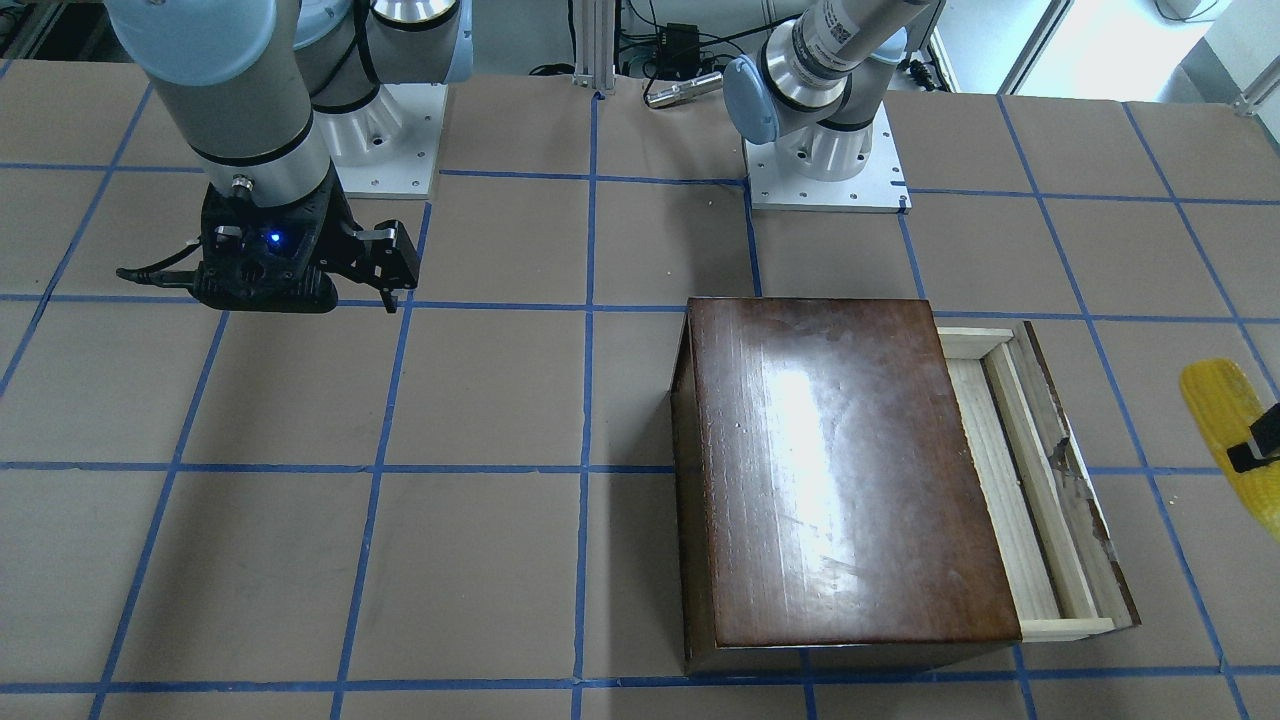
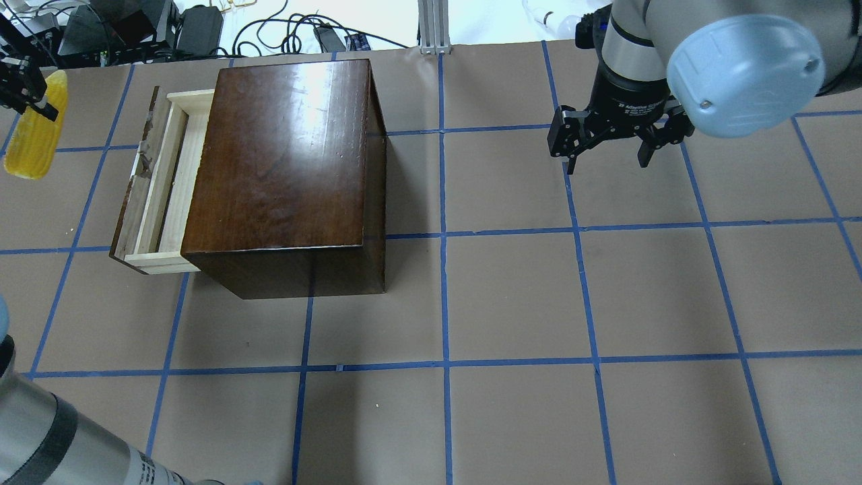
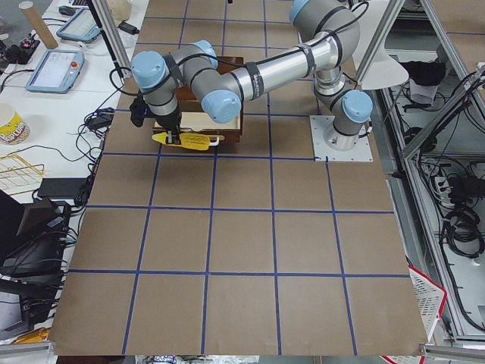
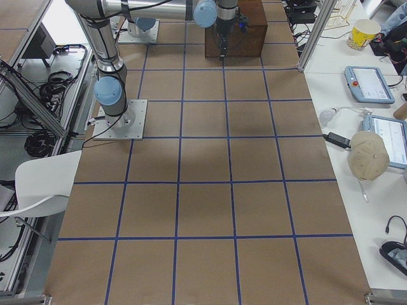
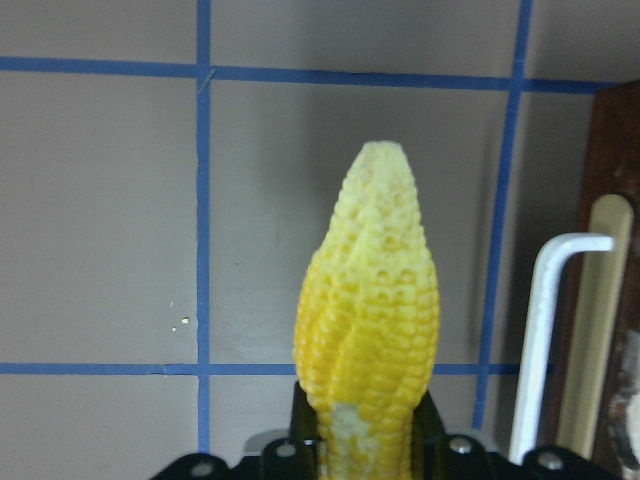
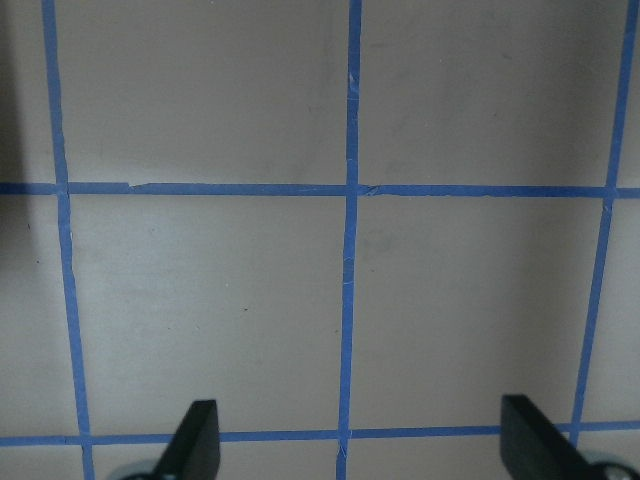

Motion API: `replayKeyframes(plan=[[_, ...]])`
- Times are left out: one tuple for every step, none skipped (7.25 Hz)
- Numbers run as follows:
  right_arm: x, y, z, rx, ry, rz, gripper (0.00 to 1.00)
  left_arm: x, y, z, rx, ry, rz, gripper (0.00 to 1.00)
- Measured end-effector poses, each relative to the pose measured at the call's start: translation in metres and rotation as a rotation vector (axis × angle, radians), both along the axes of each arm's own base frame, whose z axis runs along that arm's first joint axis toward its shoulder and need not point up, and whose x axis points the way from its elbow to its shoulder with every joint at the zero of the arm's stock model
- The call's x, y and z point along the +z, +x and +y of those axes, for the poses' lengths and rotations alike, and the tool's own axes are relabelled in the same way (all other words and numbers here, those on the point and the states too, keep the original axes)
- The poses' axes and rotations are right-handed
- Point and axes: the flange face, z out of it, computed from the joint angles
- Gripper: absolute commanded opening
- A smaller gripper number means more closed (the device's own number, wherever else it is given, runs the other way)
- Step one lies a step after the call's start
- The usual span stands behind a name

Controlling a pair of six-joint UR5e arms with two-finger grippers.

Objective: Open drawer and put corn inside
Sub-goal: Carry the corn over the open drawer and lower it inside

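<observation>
The glossy dark-brown box [image 2: 283, 155] stands on the table, also in the front view [image 1: 840, 470]. Its drawer [image 2: 158, 182] is pulled partly out, showing pale wood behind the worn dark front panel [image 1: 1075, 480]. My left gripper [image 2: 34, 104] is shut on the yellow corn [image 2: 34, 135] and holds it above the table, just outside the drawer's front. The corn is in the lower middle of the left wrist view [image 5: 368, 330], pale tip pointing away. My right gripper [image 2: 606, 164] is open and empty, far from the box; its fingers [image 6: 195, 445] frame bare table.
The table is brown paper with a blue tape grid [image 2: 444, 236]. A white bent handle [image 5: 540, 340] on the drawer front shows beside the corn. Cables and gear [image 2: 202, 27] lie beyond the table's far edge. Arm bases [image 1: 830, 180] stand on the robot's side.
</observation>
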Motion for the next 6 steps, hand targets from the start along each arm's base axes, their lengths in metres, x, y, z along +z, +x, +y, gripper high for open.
replayKeyframes(plan=[[0.0,0.0,0.0,0.0,0.0,0.0,1.0,0.012,-0.034,-0.002,0.009,0.004,0.006,0.0],[0.0,0.0,0.0,0.0,0.0,0.0,1.0,0.014,-0.072,-0.007,0.022,0.016,0.014,0.0],[0.0,0.0,0.0,0.0,0.0,-0.001,1.0,0.004,-0.101,-0.012,0.03,0.038,0.027,0.0],[0.0,0.0,0.0,0.0,0.0,0.0,1.0,-0.012,-0.115,-0.013,0.029,0.068,0.038,0.0],[0.0,0.0,0.0,0.0,0.0,0.0,1.0,-0.032,-0.122,-0.013,0.023,0.094,0.047,0.0],[0.0,0.0,0.0,0.0,0.0,0.0,1.0,-0.05,-0.124,-0.012,0.018,0.097,0.049,0.0]])
